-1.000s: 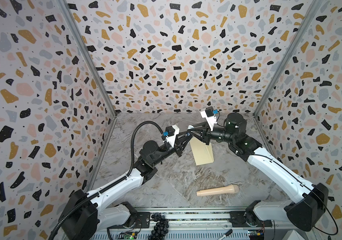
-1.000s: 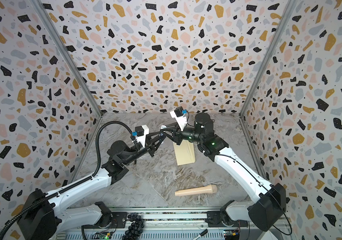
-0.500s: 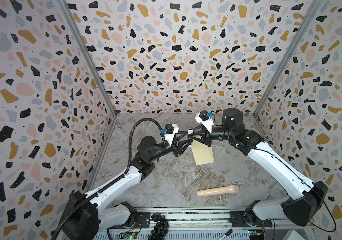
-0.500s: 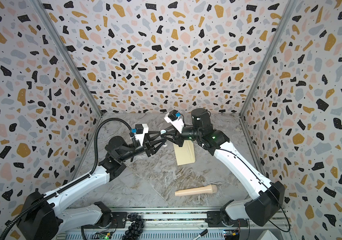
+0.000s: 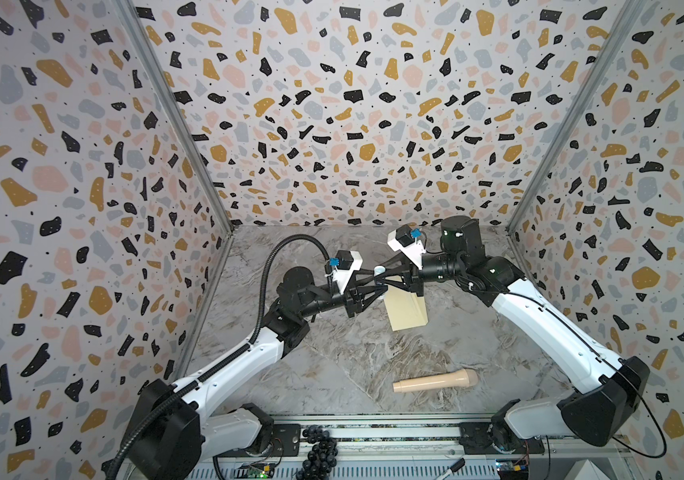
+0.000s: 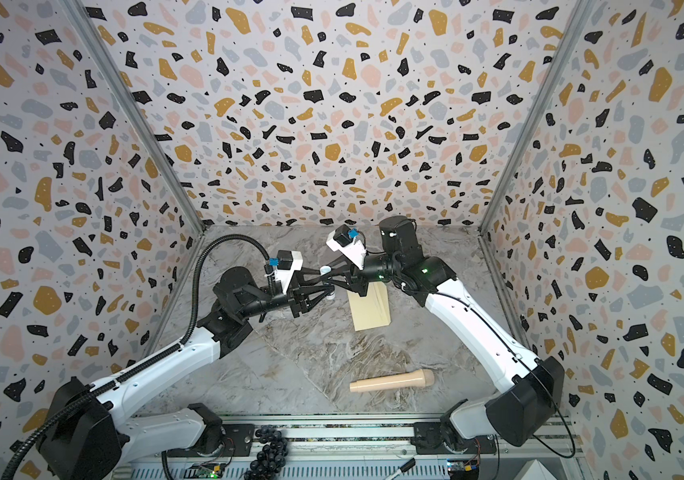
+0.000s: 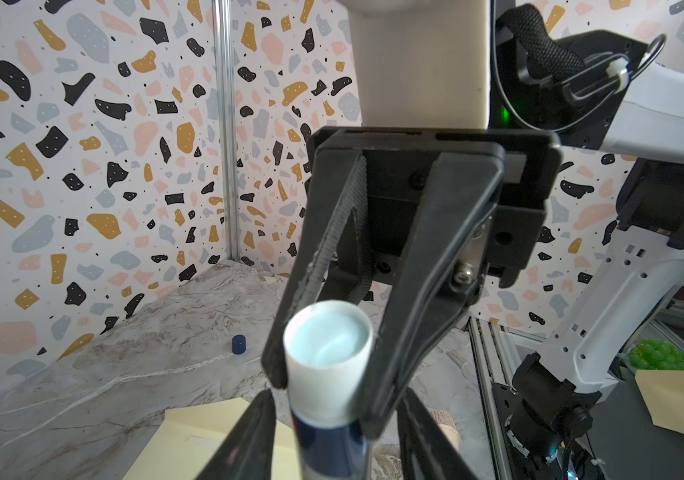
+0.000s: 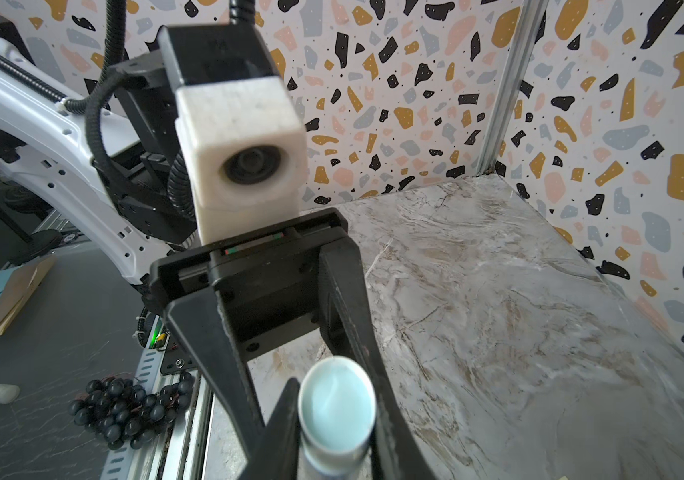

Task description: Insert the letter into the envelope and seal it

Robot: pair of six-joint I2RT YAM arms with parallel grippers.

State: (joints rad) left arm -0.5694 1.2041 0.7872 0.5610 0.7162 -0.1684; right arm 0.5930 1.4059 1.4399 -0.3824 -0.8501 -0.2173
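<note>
A glue stick (image 7: 327, 345) with a white collar and dark blue body stands uncapped in mid-air above the table. My right gripper (image 8: 334, 399) is shut on its white upper part. My left gripper (image 7: 334, 399) faces it from the opposite side, open, with its fingers (image 7: 248, 436) straddling the blue body and a gap on each side. In both top views the two grippers meet tip to tip (image 5: 378, 279) (image 6: 325, 282). The pale yellow envelope (image 5: 406, 309) (image 6: 369, 309) lies flat on the marble just below them. The letter is out of view.
A beige, microphone-shaped tool (image 5: 435, 380) lies near the table's front. A small blue cap (image 7: 238, 344) stands near the back corner. A bunch of black grapes (image 5: 319, 453) sits on the front rail. The terrazzo walls (image 5: 332, 124) enclose three sides.
My left gripper's jaws have spread apart off the glue stick. The right gripper keeps its hold, and its wrist has turned slightly.
</note>
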